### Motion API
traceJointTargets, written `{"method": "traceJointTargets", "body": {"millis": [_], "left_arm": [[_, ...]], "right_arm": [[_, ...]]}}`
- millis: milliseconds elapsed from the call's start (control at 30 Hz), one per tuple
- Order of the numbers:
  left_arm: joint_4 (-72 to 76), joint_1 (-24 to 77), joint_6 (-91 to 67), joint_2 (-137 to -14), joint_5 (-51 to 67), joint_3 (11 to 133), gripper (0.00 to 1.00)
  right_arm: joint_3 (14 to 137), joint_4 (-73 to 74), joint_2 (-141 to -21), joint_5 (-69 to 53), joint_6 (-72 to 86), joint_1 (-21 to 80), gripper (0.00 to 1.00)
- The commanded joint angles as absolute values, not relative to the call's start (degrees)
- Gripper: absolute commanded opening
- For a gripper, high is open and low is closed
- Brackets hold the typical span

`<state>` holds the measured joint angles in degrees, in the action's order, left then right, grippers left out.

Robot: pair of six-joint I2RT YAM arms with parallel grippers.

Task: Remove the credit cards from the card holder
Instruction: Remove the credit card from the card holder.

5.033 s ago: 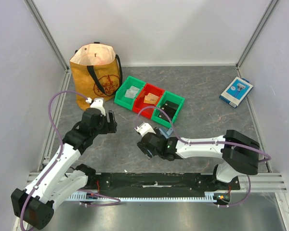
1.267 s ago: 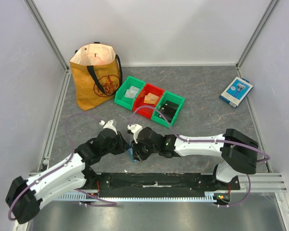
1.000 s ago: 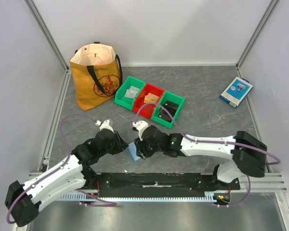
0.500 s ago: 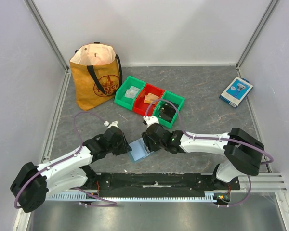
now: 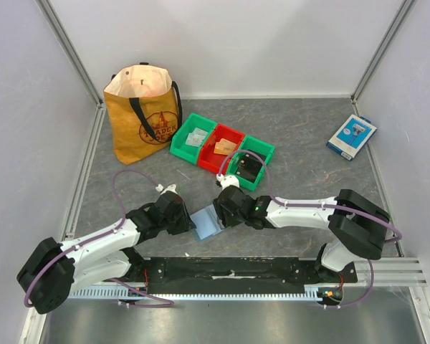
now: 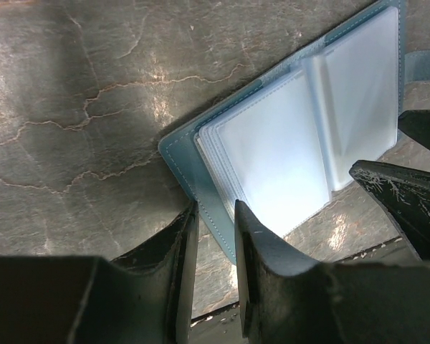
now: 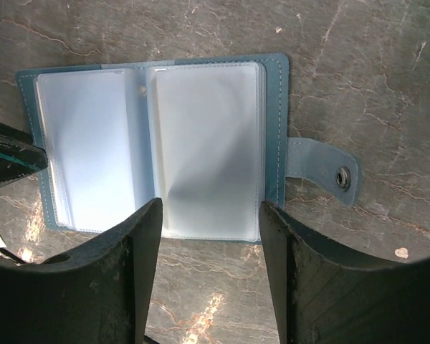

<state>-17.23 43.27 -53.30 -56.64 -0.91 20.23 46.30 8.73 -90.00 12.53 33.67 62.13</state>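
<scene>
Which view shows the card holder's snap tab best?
Right wrist: the snap tab sticks out from the open card holder in full, stud visible. Left wrist catches at most a strip at the frame edge; top external is too small to show it.

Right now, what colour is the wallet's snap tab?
Dusty blue tab, metal snap; clearest in the right wrist view.

Bright, even overhead light fills the top view, which is sharp edge to edge, with short soft shadows under the arms. In the wrist views the grey stone table (image 6: pixel 79 107) carries glossy highlights. The clear sleeves of the card holder (image 7: pixel 201 129) glare pale white. The left gripper (image 6: pixel 215 211) and right gripper (image 7: pixel 210 208) loom dark and slightly blurred in the foreground.
</scene>
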Motion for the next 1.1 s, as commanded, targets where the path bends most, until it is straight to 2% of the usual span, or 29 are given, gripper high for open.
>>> {"method": "traceJointTargets", "body": {"millis": [0,100,333,567,933,1067], "left_arm": [[-14.85,43.51,-52.38,-56.78,-0.26,19.78,0.33],[-14.94,43.51,-52.38,-56.52,-0.26,19.69,0.33],[-14.42,43.51,-52.47,-56.51,-0.26,19.51,0.33],[-14.15,43.51,-52.56,-56.43,1.14,19.42,0.33],[-18.18,43.59,-54.93,-49.32,-2.37,19.34,0.33],[-21.35,43.51,-55.98,-43.87,-5.62,19.34,0.33]], "right_arm": [[46.32,8.35,-90.79,13.27,34.80,62.31,0.64],[46.49,8.17,-90.62,12.13,34.45,62.40,0.62],[47.28,8.17,-88.07,10.64,33.31,62.49,0.48],[48.87,6.51,-85.43,6.86,31.03,63.54,0.42],[53.96,5.71,-91.75,-3.95,25.84,68.29,0.41],[55.63,7.29,-93.17,-1.76,25.14,69.43,0.42]]}}
